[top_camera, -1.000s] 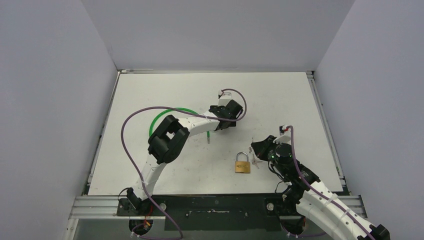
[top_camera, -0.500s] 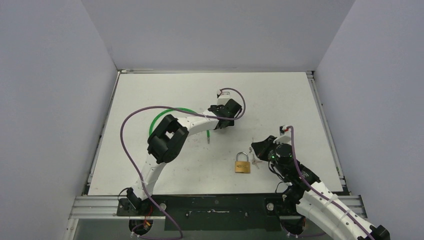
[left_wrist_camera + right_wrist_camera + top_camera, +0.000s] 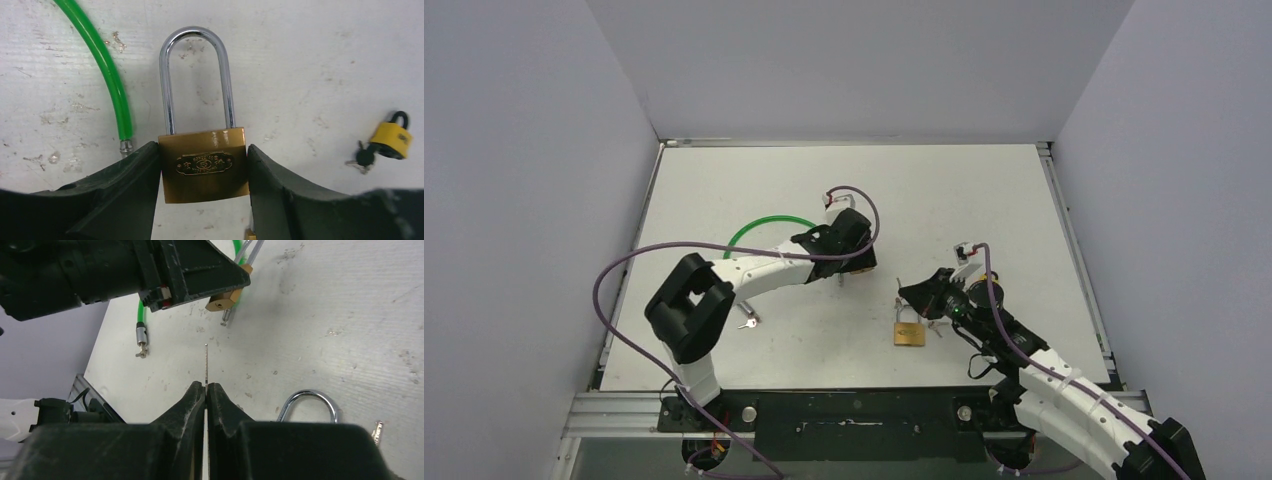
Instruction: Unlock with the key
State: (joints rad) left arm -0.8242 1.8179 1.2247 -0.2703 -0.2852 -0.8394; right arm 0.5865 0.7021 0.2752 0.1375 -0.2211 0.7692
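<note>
My left gripper (image 3: 202, 152) is shut on the body of a brass padlock (image 3: 202, 165) with a long silver shackle, one finger on each side. The top view shows this gripper (image 3: 849, 262) at mid table, the lock hidden under it. The lock's underside (image 3: 222, 301) shows in the right wrist view, below the left gripper. My right gripper (image 3: 206, 386) is shut on a thin key (image 3: 205, 365), its blade edge-on and pointing at that lock from a distance. In the top view the right gripper (image 3: 911, 292) is right of the left one.
A second brass padlock (image 3: 909, 330) lies flat just under the right gripper, its shackle (image 3: 310, 402) beside the right fingers, loose keys (image 3: 936, 322) by it. A green cable loop (image 3: 764, 225) lies left of the left gripper. A small yellow padlock with keys (image 3: 392, 140) lies apart.
The left arm has swung down and left, its elbow folding toward the table's left edge. The right gripper has moved left and slightly up, closer to the left gripper.
</note>
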